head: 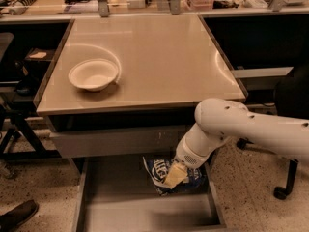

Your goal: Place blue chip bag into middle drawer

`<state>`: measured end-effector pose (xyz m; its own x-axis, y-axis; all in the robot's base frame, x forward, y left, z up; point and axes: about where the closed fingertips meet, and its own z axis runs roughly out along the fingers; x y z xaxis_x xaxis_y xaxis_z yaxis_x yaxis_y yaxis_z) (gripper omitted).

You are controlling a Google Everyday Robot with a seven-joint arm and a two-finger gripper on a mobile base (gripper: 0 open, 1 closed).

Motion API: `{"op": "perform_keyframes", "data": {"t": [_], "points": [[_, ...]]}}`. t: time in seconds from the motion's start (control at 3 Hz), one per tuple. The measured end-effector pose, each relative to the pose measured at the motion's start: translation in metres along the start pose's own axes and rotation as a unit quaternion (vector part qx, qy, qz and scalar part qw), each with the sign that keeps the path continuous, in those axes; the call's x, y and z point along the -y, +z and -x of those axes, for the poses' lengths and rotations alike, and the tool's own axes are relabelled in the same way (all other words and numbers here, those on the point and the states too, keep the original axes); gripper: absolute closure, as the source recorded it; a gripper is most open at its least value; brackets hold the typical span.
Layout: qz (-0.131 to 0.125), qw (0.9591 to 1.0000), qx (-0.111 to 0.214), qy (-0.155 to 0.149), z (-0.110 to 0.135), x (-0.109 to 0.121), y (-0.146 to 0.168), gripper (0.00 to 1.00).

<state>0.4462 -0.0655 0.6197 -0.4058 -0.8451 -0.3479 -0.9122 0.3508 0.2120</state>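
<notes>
The tool [175, 175] is mostly hidden behind the white wrist of the arm [241, 127]; only a tan part shows, lying against the bag [157, 170]. Whether it grips the bag or merely touches it cannot be told. The bag's right side is covered by the wrist and tool, and its lettering is too blurred to read. The front edge of the drawer [120, 211] is cut off by the bottom of the frame, and its back is in shadow under the closed front panel [111, 141] above it. The arm's far end runs out of the right edge of the frame.

The arm comes in from the right at mid-height, bends at a rounded elbow just below the surface's [159, 57] front edge, and turns down and to the left, so the wrist points into the drawer at lower centre.

The drawer stands pulled out below the surface. The bag is inside it, toward the back and right of centre, crumpled and tilted; the rest of the grey floor is bare. On the surface, at the left, sits a white bowl [93, 74] with nothing visible in it, well apart from the bag.
</notes>
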Motion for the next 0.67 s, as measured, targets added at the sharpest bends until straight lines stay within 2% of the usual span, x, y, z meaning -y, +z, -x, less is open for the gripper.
{"op": "perform_keyframes", "data": {"t": [0.33,0.67], "points": [[0.001,1.0,-0.001,0.0,0.0,-0.001,0.0,1.0],[0.011,0.9998,0.017,0.007,0.005,-0.009,0.024,1.0]]}}
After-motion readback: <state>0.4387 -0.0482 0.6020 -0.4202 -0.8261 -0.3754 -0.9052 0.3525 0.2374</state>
